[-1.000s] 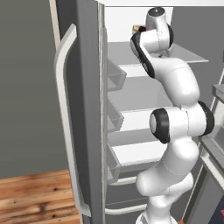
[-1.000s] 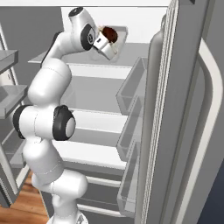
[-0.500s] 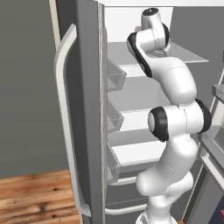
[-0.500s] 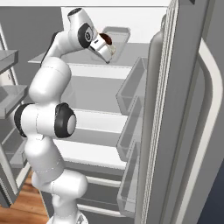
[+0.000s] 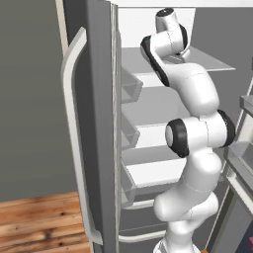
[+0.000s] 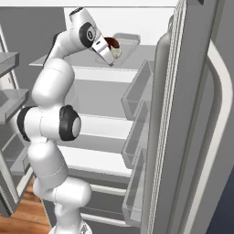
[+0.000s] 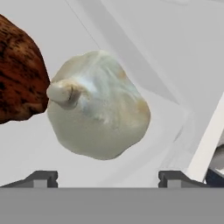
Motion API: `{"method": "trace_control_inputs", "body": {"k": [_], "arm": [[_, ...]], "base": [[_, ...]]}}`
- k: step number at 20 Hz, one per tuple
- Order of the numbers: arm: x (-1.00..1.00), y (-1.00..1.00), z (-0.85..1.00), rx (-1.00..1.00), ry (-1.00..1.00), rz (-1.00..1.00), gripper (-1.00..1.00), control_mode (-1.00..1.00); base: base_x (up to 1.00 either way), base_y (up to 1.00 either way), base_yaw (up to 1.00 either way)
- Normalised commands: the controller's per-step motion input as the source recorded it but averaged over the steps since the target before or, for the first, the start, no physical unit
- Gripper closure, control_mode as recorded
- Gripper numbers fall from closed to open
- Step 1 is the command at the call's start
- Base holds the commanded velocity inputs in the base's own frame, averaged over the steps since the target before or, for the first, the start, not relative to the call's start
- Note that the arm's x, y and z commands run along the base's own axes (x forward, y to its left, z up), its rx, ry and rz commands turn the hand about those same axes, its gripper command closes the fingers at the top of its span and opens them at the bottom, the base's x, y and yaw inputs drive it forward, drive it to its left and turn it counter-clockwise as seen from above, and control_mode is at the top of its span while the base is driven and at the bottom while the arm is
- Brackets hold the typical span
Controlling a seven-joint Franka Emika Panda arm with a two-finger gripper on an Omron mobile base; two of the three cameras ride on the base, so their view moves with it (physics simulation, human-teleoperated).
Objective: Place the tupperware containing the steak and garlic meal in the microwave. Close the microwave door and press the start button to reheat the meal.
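The tupperware (image 6: 128, 42), a shallow pale tray, rests on the top shelf of an open fridge. In it lie the dark reddish-brown steak (image 6: 113, 43) and a pale garlic bulb (image 6: 118, 52). My gripper (image 6: 111, 59) reaches down onto the tray's near end, close over the food. In the hand view the garlic bulb (image 7: 98, 105) sits very near, with the steak (image 7: 19, 74) touching it at the left. The gripper (image 7: 108, 178) is open, its dark fingertips (image 7: 41, 177) wide apart below the garlic. The microwave and its door are out of view.
The fridge's grey left door with its white handle (image 5: 74, 123) stands open beside the arm. The right door (image 6: 196, 114) carries stacked door bins (image 6: 137, 96). Below the top shelf run further white shelves (image 6: 100, 93). Wooden floor (image 5: 39, 222) lies at the lower left.
The hand has tipped further down and drawn slightly left, closer over the food in the tray. The tupperware has settled flatter on the shelf.
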Motion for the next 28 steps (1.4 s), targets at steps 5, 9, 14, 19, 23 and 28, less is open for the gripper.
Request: {"method": "trace_control_inputs", "body": {"k": [5,9,14,19,23,28], "arm": [[0.0,0.0,0.0,0.0,0.0,0.0,1.0,-1.0],[-0.1,0.0,-0.06,0.0,-0.01,-0.01,1.0,-1.0],[-0.54,0.0,-0.09,0.0,-0.03,-0.06,1.0,-1.0],[-0.74,0.0,-0.16,0.0,-0.16,-0.01,1.0,-1.0],[-0.74,0.02,-0.07,0.0,-0.29,0.0,1.0,-1.0],[-0.75,0.0,0.0,0.0,-0.29,0.01,1.0,-1.0]], "base": [[0.0,0.0,0.0],[0.0,0.0,0.0],[0.0,0.0,0.0],[0.0,0.0,0.0],[0.0,0.0,0.0],[0.0,0.0,0.0]]}}
